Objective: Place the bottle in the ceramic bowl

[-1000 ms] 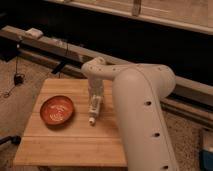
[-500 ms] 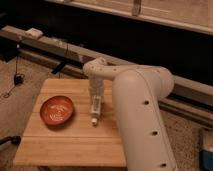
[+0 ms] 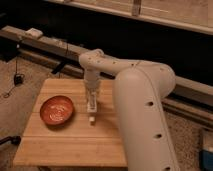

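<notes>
The orange-red ceramic bowl (image 3: 57,110) sits on the left part of a wooden table (image 3: 70,145), with pale swirl marks inside and nothing in it. The slim whitish bottle (image 3: 92,115) is just right of the bowl, its capped end pointing toward the table's front. My gripper (image 3: 92,102) hangs straight down from the white arm (image 3: 145,110) and is closed in the air over the table. The bottle's back part is hidden by the gripper.
The bulky white arm covers the table's right side. A long grey ledge (image 3: 45,42) runs behind the table. Cables and a small dark item (image 3: 17,79) lie on the carpet at left. A blue object (image 3: 207,150) stands at bottom right.
</notes>
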### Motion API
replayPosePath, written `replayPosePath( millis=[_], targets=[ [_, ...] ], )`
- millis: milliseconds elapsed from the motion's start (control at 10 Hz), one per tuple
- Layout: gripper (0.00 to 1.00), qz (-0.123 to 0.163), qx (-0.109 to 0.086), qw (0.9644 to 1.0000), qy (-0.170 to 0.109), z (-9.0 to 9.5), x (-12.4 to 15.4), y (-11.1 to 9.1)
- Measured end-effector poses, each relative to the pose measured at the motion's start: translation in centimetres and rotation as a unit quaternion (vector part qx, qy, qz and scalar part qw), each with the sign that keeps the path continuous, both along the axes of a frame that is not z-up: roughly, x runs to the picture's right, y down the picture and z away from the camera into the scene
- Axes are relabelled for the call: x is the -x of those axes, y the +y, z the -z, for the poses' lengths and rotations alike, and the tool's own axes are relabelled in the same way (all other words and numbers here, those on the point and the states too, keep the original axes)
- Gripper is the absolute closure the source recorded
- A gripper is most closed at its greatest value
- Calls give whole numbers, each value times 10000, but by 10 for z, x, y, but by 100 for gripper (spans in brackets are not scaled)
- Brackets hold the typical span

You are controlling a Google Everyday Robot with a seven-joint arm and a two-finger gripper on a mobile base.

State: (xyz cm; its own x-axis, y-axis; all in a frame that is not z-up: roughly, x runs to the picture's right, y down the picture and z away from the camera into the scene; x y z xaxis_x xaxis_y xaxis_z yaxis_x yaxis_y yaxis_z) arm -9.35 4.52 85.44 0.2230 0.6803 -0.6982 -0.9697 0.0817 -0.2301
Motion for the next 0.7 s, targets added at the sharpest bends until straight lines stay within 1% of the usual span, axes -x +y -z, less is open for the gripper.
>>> replayPosePath(
  millis=[200,300,400,500,700],
  targets=[
    [100,241,101,9986,-461,19,39,-7],
    [100,382,151,9965,-731,29,60,-8],
    [100,534,202,9934,-991,36,80,-10],
    [100,688,266,9896,-1231,40,99,-9],
    [100,958,354,9817,-1608,46,127,-7]
  ],
)
